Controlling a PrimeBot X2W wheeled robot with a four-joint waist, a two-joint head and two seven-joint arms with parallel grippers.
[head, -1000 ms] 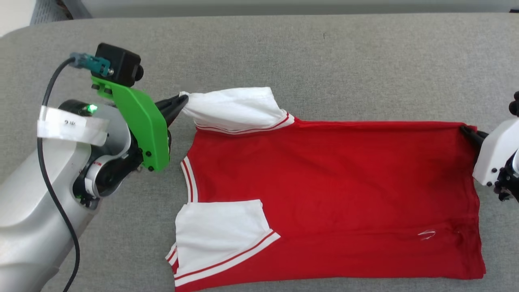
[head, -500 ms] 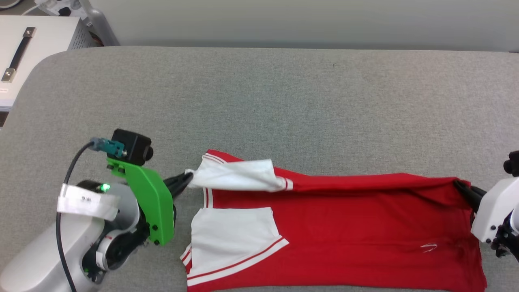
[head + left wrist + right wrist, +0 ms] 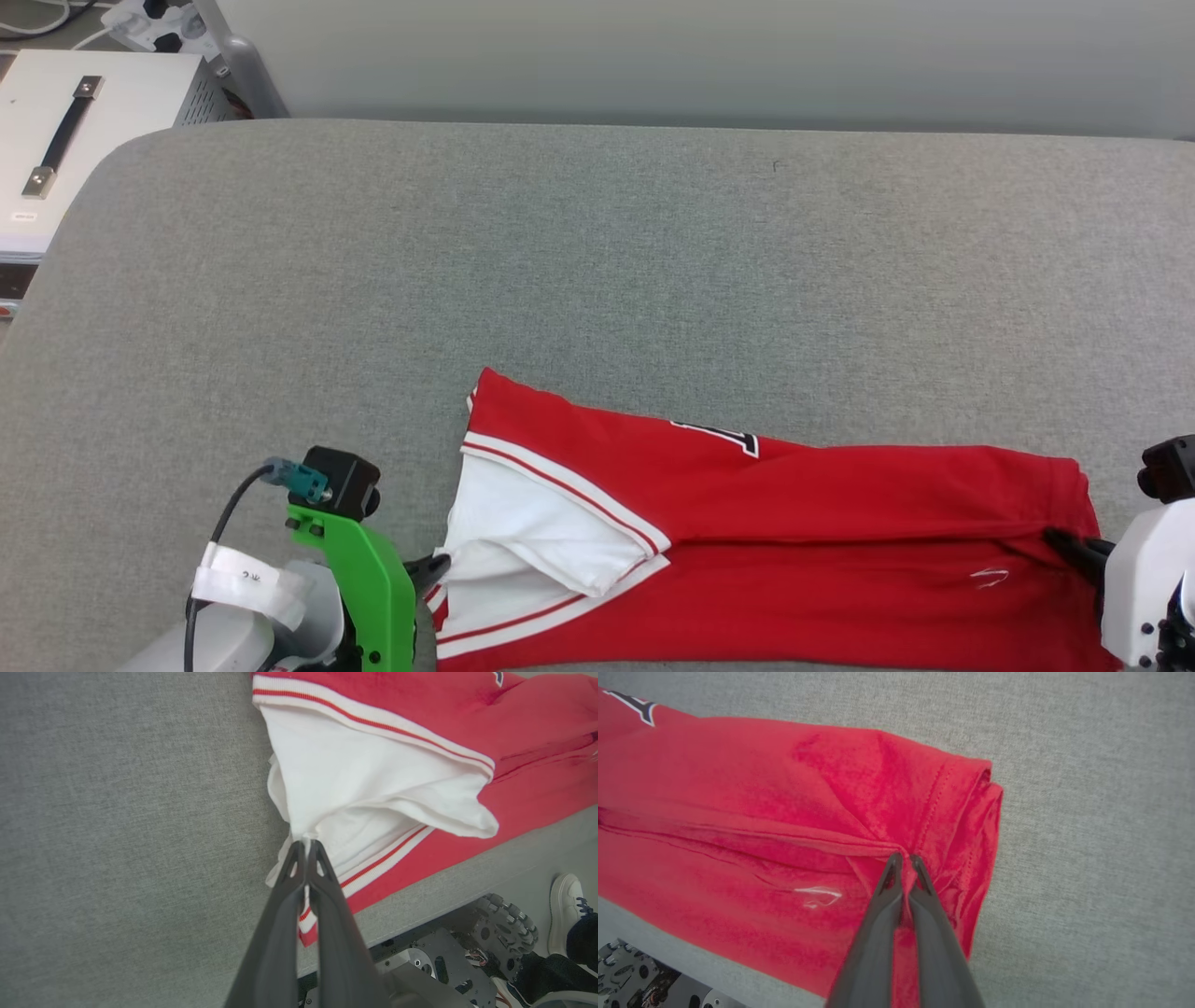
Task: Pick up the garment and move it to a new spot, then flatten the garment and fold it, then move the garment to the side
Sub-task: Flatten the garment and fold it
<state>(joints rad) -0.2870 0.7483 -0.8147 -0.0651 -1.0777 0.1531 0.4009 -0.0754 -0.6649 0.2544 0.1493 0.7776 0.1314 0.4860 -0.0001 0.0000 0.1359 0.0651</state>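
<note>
Red jersey [image 3: 822,504] folded lengthwise, lying near front edge of grey counter [image 3: 597,261], spanning between both hands. At one end left hand [image 3: 306,845] pinches white sleeve [image 3: 364,779] tip; at opposite end right hand [image 3: 903,858] clamps red hem [image 3: 952,812].

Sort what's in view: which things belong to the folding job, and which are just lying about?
In the job: garment; left gripper, shut on its white sleeve; right gripper, shut near its red hem; grey padded table.
Lying about: white case with handle; power strip; person's shoe.
</note>
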